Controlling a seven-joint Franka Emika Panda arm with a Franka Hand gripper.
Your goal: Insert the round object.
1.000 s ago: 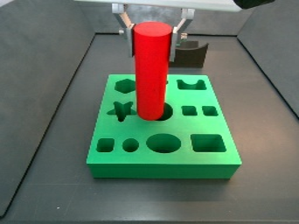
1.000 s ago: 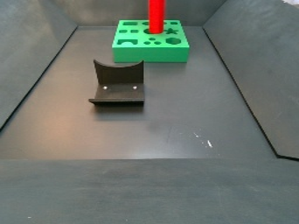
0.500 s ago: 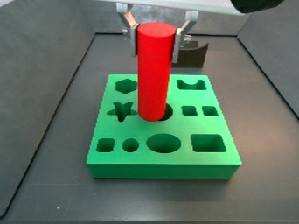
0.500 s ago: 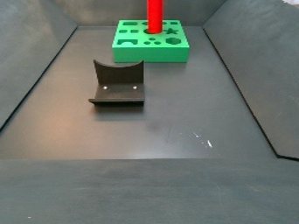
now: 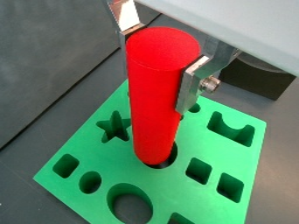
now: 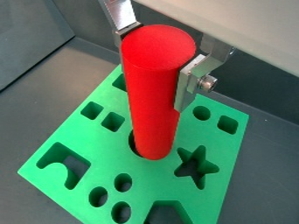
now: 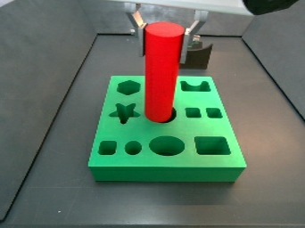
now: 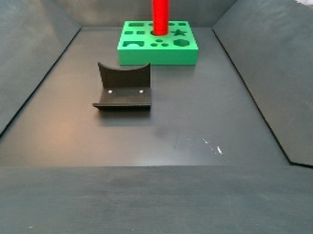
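The red cylinder (image 7: pixel 163 71) stands upright over the green board (image 7: pixel 226 160), with its lower end just above a round hole near the board's middle. It shows the same way in both wrist views (image 5: pixel 158 96) (image 6: pixel 158 87) and at the far end in a side view (image 8: pixel 160 14). My gripper (image 7: pixel 165 25) is above the board, at the cylinder's top. Its silver fingers (image 5: pixel 194 83) (image 6: pixel 195 79) press against opposite sides of the upper part, so it is shut on the cylinder.
The board has other cut-outs: a star (image 7: pixel 121 111), a larger round hole (image 7: pixel 167 145) and a square (image 7: pixel 211 144). The dark fixture (image 8: pixel 123 87) stands on the dark floor away from the board; it shows behind the board in a side view (image 7: pixel 198 55). Grey walls enclose the floor.
My gripper and the cylinder's top have shifted slightly to the right in a side view. The cylinder's lower end stays at the round hole.
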